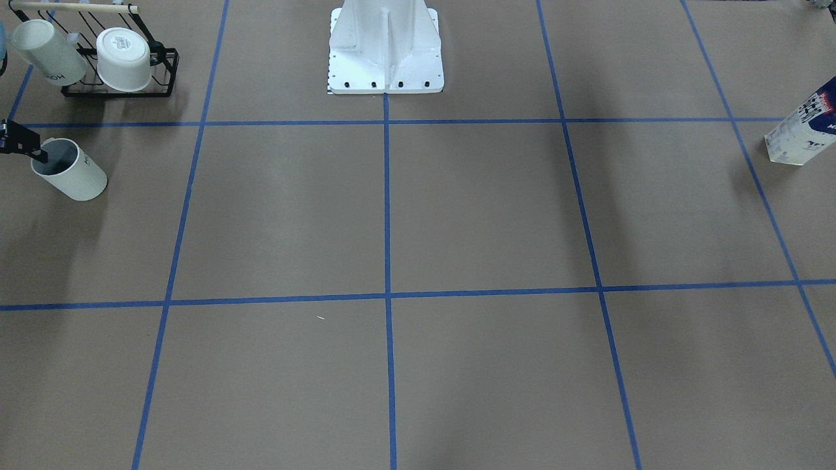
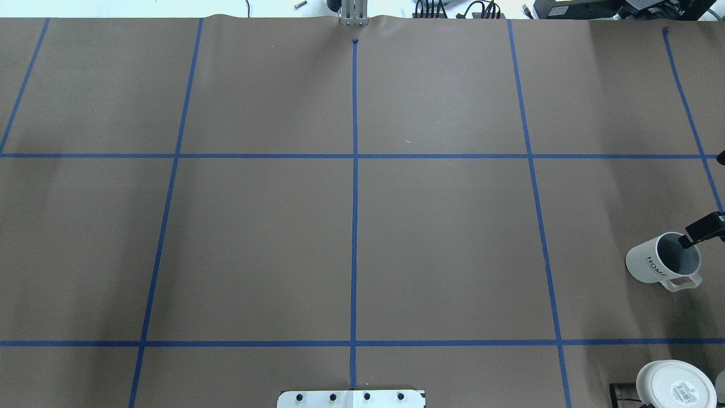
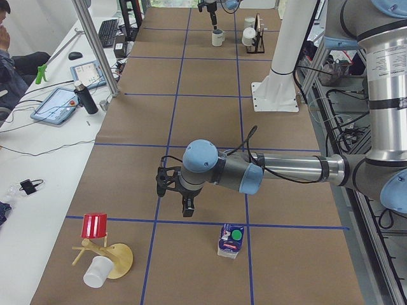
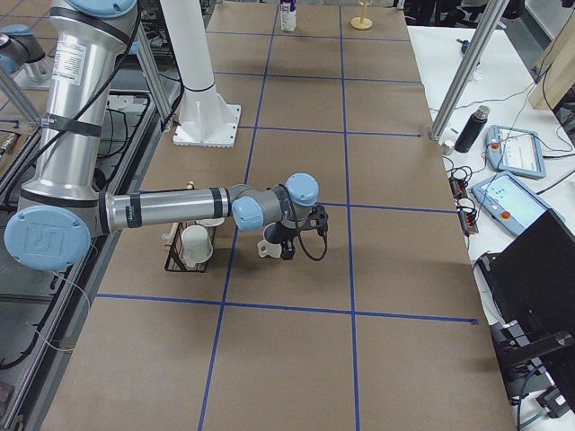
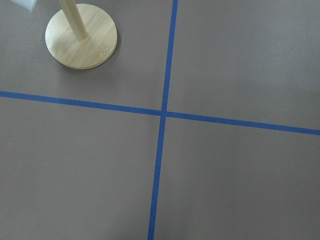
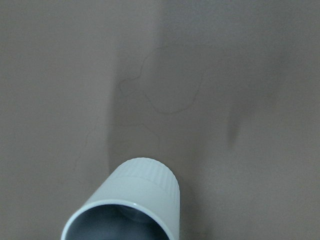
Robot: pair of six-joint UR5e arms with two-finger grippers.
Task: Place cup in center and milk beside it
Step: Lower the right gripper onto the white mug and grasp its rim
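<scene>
Brown paper table (image 2: 255, 243), gridded with blue tape (image 2: 354, 198). Cup (image 2: 664, 262) stands at the far right edge of the overhead view, a little below mid-height, mouth up, handle toward the bottom of frame. Right gripper (image 2: 692, 237) enters from that same edge. One dark finger dips inside the cup's rim, but the jaws still stand wide and the wall is not pinched yet. Wire rack (image 1: 117, 94) with two other mugs (image 1: 124, 59) sits upper left in the front view, just above the cup.

Milk (image 3: 231, 239) stands upright at lower centre of the left side view, green cap showing. Left gripper (image 3: 186, 208) hangs near it, up and to the left, not touching. Nothing seen in it; its opening cannot be judged from there.

Step in hand, as I read it: the grasp on the cup. Next move calls for a firm pinch on the rim, a lift clear of the paper, a carry to the centre tape cross, and an upright set-down. Milk comes after.
</scene>
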